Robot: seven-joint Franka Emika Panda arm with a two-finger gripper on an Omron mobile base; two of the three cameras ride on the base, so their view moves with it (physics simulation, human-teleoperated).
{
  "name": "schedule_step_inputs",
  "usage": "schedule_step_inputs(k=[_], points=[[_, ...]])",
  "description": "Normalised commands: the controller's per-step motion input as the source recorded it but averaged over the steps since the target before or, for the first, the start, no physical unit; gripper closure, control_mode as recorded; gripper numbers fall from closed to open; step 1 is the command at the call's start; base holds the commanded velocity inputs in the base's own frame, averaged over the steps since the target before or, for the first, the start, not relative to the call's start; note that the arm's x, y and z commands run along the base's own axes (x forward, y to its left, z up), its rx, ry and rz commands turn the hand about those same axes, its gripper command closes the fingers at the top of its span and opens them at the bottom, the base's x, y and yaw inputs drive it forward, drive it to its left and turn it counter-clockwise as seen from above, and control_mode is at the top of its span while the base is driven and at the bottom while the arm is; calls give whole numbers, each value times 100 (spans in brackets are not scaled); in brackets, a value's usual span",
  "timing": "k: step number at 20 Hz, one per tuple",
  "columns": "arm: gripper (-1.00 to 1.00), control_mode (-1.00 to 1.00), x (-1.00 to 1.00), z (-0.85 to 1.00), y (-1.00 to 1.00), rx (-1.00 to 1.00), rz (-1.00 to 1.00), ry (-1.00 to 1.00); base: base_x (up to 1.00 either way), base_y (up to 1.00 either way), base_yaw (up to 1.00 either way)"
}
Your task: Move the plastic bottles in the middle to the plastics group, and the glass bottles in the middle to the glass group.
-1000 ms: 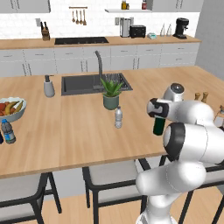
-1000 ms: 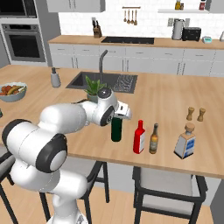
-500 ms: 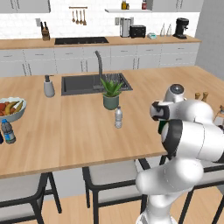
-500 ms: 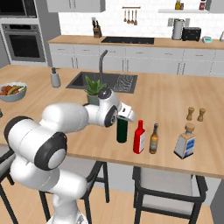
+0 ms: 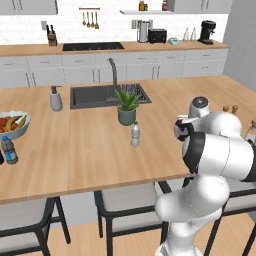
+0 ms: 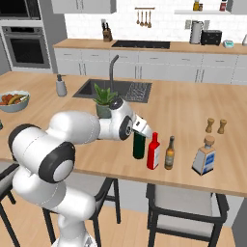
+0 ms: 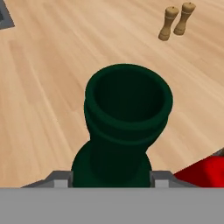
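- We see the gripper (image 6: 141, 129) clamped on the neck of the green wine bottle (image 6: 139, 145), jaws part open around it.
- Green bottle stands upright on the wooden counter (image 6: 183, 111), just beside the red bottle (image 6: 154, 151); brown bottle (image 6: 169, 153) and flat grey bottle (image 6: 205, 155) sit further along.
- We spot the small clear water bottle (image 5: 135, 134) near the potted plant (image 5: 127, 105).
- Blue-label bottle (image 5: 8, 150) sits by the fruit bowl (image 5: 14, 125).

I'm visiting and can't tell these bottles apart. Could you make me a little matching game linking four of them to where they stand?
Things:
1. green wine bottle
2. red bottle
3. small clear water bottle
4. pale flat bottle

Places:
A. in front of the potted plant
B. under the pincer
C. nearest the wooden shakers
D. between green and brown bottle

Pairs: 1-B, 2-D, 3-A, 4-C
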Motion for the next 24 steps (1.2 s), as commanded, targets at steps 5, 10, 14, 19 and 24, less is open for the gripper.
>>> schedule_step_inputs(k=[5, 10, 14, 19, 24], points=[[100, -100, 0, 0, -34, 6, -7, 0, 0, 0, 0], [100, -100, 5, -14, 10, 1, -3, 0, 0, 0, 0], [100, -100, 35, -24, 59, -3, 0, 0, 0, 0, 0], [100, -100, -2, -19, -3, 0, -2, -1, 0, 0, 0], [100, -100, -10, -3, -28, 10, -6, -13, 0, 0, 0]])
